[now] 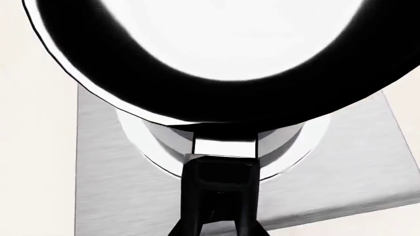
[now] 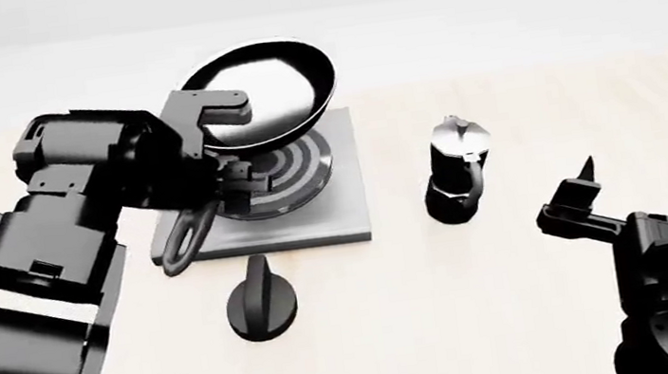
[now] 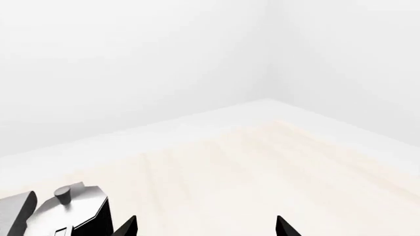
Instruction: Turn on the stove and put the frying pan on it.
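The frying pan (image 2: 261, 89) is a big black pan with a glossy pale inside, and it hangs tilted over the back left of the stove (image 2: 341, 217). My left gripper (image 2: 222, 183) is shut on its long dark handle (image 1: 220, 184), whose end with the hole (image 2: 184, 247) sticks out towards me. In the left wrist view the frying pan (image 1: 229, 39) fills the picture above the stove's grey plate (image 1: 125, 191) and round burner (image 1: 292, 150). The stove's black knob (image 2: 261, 301) stands on the table in front of the plate. My right gripper (image 2: 580, 193) is open and holds nothing, far right of the stove.
A black-and-silver moka pot (image 2: 457, 172) stands right of the stove, between it and my right arm; the right wrist view catches the moka pot (image 3: 72, 206) at its edge. The pale wooden table (image 2: 452, 316) runs back to a white wall.
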Robot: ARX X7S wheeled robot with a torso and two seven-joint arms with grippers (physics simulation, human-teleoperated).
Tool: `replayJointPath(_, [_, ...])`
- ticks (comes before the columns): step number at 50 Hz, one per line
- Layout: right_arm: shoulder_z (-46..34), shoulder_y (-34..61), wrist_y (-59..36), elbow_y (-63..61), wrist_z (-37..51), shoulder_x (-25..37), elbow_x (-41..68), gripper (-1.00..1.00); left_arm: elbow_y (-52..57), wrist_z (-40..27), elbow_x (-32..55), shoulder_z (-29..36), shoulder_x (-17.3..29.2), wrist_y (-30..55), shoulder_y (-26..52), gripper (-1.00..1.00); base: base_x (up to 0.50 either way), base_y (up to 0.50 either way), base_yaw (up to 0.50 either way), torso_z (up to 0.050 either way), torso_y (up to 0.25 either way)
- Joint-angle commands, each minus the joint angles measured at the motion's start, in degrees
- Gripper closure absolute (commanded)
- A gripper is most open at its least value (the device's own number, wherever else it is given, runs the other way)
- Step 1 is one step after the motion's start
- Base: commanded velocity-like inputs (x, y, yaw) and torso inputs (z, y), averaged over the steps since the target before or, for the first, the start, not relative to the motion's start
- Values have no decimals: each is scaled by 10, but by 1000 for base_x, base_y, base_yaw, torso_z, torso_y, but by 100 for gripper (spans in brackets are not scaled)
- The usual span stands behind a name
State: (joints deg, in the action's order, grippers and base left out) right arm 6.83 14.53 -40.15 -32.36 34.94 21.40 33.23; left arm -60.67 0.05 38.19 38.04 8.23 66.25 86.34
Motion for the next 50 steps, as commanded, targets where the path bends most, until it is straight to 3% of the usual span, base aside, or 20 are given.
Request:
replayJointPath(1, [11, 2, 0, 5, -16, -13, -5, -100, 59, 46, -35, -15, 11, 38, 31, 100, 0, 0, 0, 0, 0])
replayJointPath(13, [11, 2, 0, 3, -14, -11, -2, -100, 85, 10, -32, -23, 20, 62, 18, 100, 0, 0, 0, 0, 0])
replayJointPath(19, [11, 2, 0, 3, -13, -10, -1, -100, 93, 32, -40, 12, 21, 68, 9, 100, 0, 0, 0, 0, -30])
replayJointPath(29, [11, 2, 1, 3, -12, -9, 1, -100, 120, 5, -26, -14, 31, 83, 0, 100, 0, 0, 0, -2, -121])
replayJointPath(50, [12, -1, 3, -1, -8, -6, 5, -100, 22, 58, -43, 10, 3, -3, -20, 100, 0, 0, 0, 0, 1])
